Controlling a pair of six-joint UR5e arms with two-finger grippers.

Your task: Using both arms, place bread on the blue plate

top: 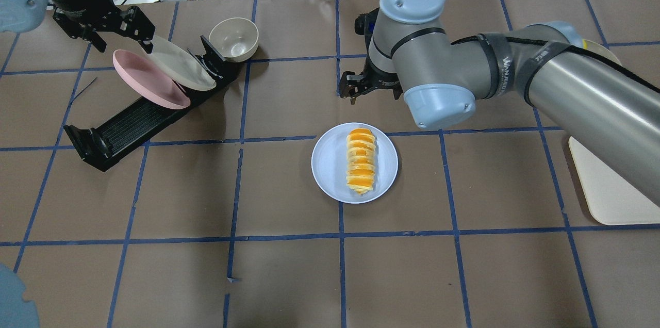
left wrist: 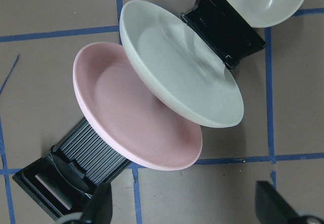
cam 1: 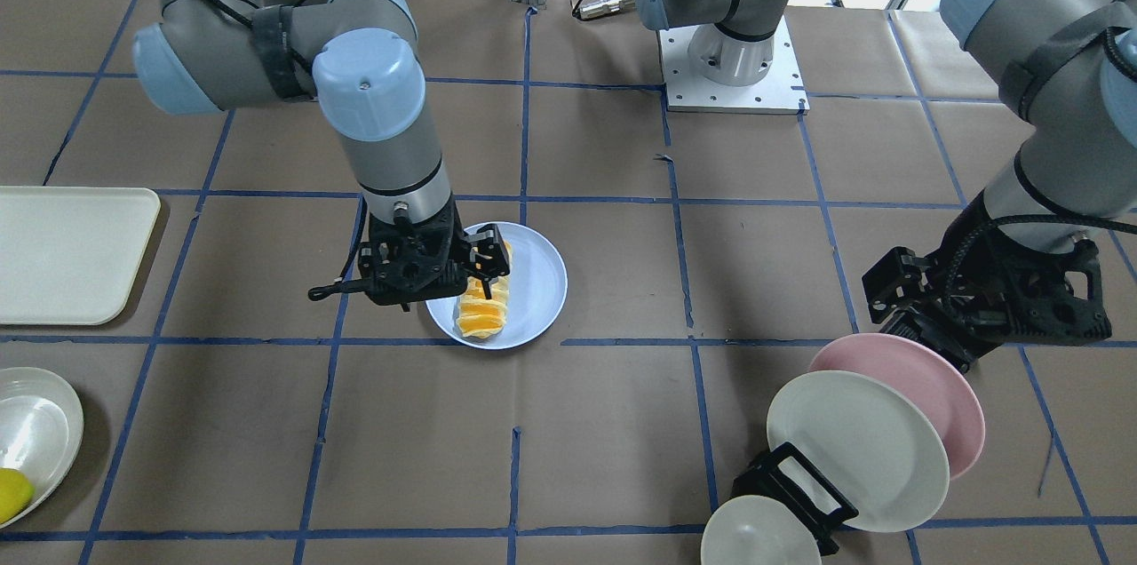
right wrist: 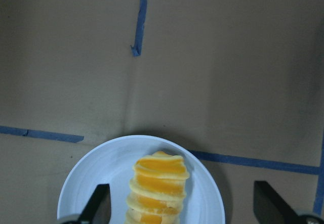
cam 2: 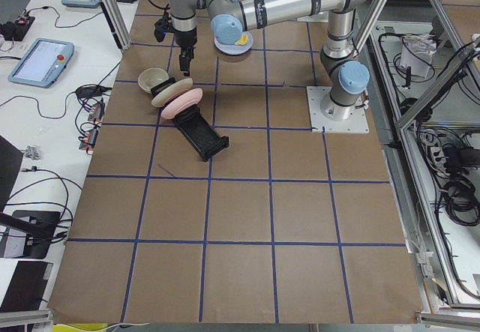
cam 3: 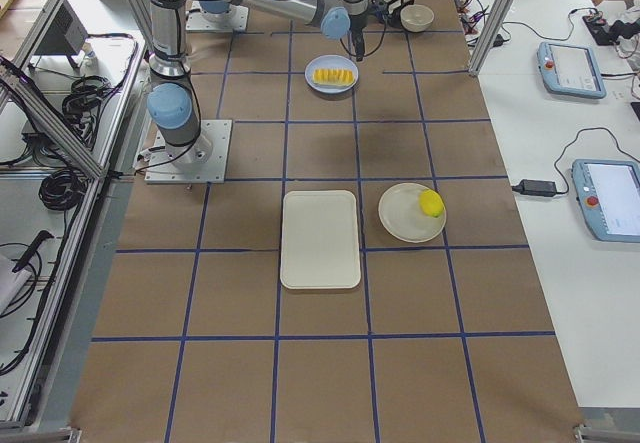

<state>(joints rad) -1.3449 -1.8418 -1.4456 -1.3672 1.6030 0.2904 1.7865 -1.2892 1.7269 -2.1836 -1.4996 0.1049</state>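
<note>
I count one bread (top: 361,160), lying lengthwise on the one blue plate (top: 330,168), a little off its middle. My two arms are both over the table. My right gripper (right wrist: 182,205) hangs above one end of the loaf with its fingers spread wide, gripping nothing. My left gripper (left wrist: 185,206), also spread and empty, hovers over the black rack (top: 124,124). The rack holds one pink plate (left wrist: 136,118) and one cream plate (left wrist: 182,67), both leaning, with one bowl (top: 234,39) at its end. On my right side are one cream tray (cam 3: 320,238) and a second cream plate (cam 3: 400,218) carrying one lemon (cam 3: 431,201). The table (top: 464,266) is covered in brown paper gridded with blue tape. Benches with tablets (cam 3: 570,68) and cables flank it. From the front, my right gripper hides the bread's far end
</note>
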